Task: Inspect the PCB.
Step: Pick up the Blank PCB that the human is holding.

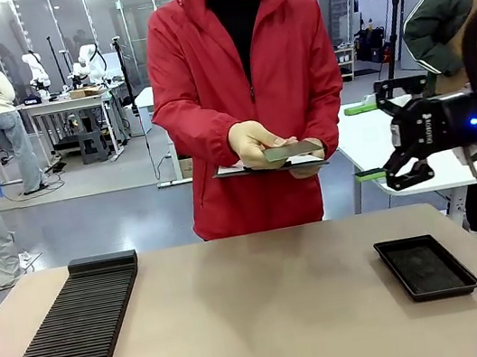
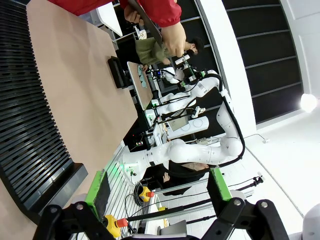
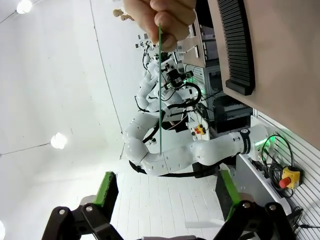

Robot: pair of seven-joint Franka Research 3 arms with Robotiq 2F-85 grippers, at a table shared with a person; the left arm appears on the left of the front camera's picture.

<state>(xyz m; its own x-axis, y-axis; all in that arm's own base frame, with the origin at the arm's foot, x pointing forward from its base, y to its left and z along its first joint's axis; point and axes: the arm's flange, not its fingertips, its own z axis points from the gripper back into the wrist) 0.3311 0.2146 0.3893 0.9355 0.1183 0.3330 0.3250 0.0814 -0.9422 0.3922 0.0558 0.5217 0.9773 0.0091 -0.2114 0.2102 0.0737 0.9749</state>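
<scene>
**PCB in the person's hand, both pincers wide and empty**

We see the PCB (image 1: 293, 148) off the worktop (image 1: 256, 285). It is held roughly level in the person's hand (image 1: 253, 144), higher than the black tray (image 1: 427, 266), beyond it and toward its left. Just beneath the board the person also holds a dark clipboard (image 1: 255, 168), the two close together. The tray lies flat on the worktop, and we make out nothing in it. A long black slotted rack (image 1: 65, 345) lies well to the tray's left, with bare worktop between them.

The right pincer (image 1: 365, 141) hangs in the air above the tray's far side. Its jaws stand wide, with one green pad above the other and nothing between them. It points toward the board and is clearly apart from it and from the person's hand.

From the right wrist, the right pincer (image 3: 165, 190) again shows its fingers spread wide and empty. Beyond them the PCB (image 3: 160, 90) appears edge-on as a thin green line pinched in the hand (image 3: 160, 15), well apart from the fingertips. The rack (image 3: 237, 45) lies on the worktop at the upper right of this view.

From the left wrist, the left pincer (image 2: 157, 192) is equally wide and holds nothing. Far beyond it we find the tray (image 2: 117, 72), with the board (image 2: 150, 50) in the hand (image 2: 172, 37) beside it in this rolled view. The rack (image 2: 30, 100) runs along the side nearer this pincer than the tray.
</scene>
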